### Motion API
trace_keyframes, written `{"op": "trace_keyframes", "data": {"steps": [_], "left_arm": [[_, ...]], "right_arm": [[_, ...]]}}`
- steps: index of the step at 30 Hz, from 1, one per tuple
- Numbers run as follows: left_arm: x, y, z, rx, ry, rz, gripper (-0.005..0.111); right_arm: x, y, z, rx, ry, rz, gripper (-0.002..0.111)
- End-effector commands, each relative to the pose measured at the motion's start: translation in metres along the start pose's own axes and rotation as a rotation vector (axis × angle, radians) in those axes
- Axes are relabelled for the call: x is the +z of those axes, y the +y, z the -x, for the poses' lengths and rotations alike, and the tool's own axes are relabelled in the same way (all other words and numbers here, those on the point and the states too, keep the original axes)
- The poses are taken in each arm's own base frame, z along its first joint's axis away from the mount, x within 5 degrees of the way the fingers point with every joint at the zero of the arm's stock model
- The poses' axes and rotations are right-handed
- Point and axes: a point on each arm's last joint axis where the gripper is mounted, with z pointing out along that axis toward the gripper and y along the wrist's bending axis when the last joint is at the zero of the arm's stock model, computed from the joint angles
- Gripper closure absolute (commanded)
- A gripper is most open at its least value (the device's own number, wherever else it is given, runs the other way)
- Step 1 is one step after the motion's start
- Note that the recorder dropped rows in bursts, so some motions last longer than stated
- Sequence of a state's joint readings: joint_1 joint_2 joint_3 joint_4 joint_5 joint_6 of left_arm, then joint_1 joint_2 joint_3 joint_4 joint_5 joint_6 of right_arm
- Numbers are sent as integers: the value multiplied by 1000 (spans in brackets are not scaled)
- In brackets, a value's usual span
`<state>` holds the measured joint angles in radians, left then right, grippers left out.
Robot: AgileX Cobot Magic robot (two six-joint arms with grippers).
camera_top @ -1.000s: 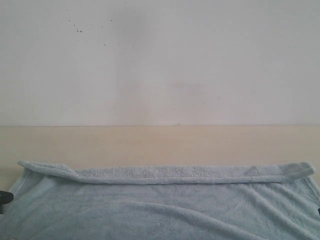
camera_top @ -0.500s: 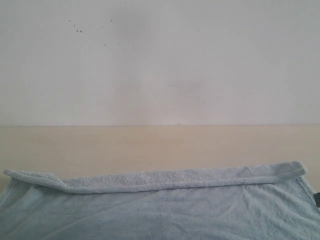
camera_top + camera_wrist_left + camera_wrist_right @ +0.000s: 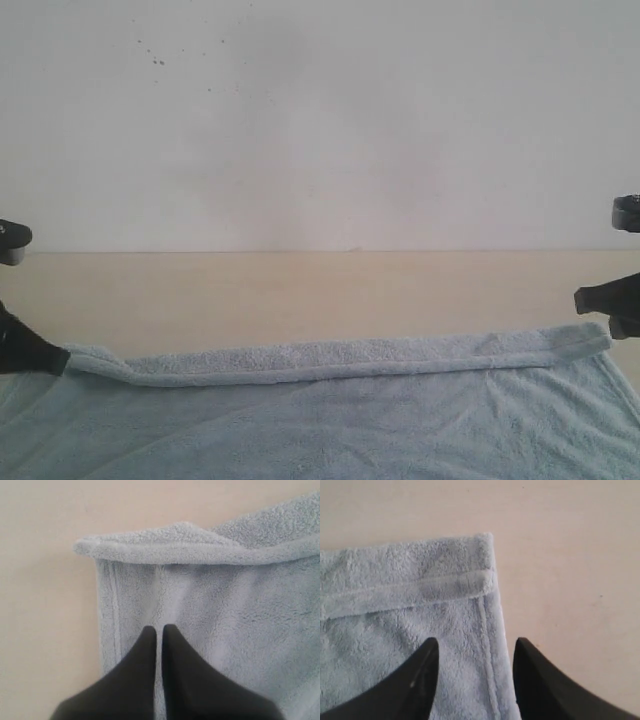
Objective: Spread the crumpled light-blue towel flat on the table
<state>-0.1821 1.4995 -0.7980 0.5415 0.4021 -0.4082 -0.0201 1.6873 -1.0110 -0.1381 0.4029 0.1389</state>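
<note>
The light-blue towel (image 3: 330,420) lies spread across the near part of the beige table (image 3: 300,290). Its far edge is folded over into a long narrow band (image 3: 340,357). My left gripper (image 3: 55,361) (image 3: 159,629) sits at the band's left end. Its fingers are almost together, empty, above the towel (image 3: 240,620) beside the side hem. My right gripper (image 3: 592,300) (image 3: 476,642) hovers at the right end, open. The side hem of the towel (image 3: 395,630) lies between its spread fingers, untouched. No label shows.
A white speckled wall (image 3: 320,120) rises behind the table. Bare beige table runs between the wall and the folded band, and beside both side hems (image 3: 40,605) (image 3: 570,580). A second dark arm part (image 3: 14,238) shows at the left edge, another (image 3: 628,212) at the right.
The towel's folded far edge has slid toward the near side. Both grippers, out of view half a second ago, now show at the two ends of the band.
</note>
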Motion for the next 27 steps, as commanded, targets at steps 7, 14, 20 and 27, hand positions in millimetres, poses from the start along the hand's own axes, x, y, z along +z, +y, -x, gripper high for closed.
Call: {"op": "trace_keyframes", "data": {"steps": [7,14,20,27], "left_arm": [[23,-3,17,11,6,-6,103],[24,-4,19,24,-24,-16,103],[24,-5,21,24,-42,-24,103],[24,-5,21,24,-45,-26,103]], "right_arm": [[40,2,29,44,13,20,63],[66,4,25,80,64,31,63],[72,4,25,81,46,33,63],[74,-17,24,129,52,5,63]]}}
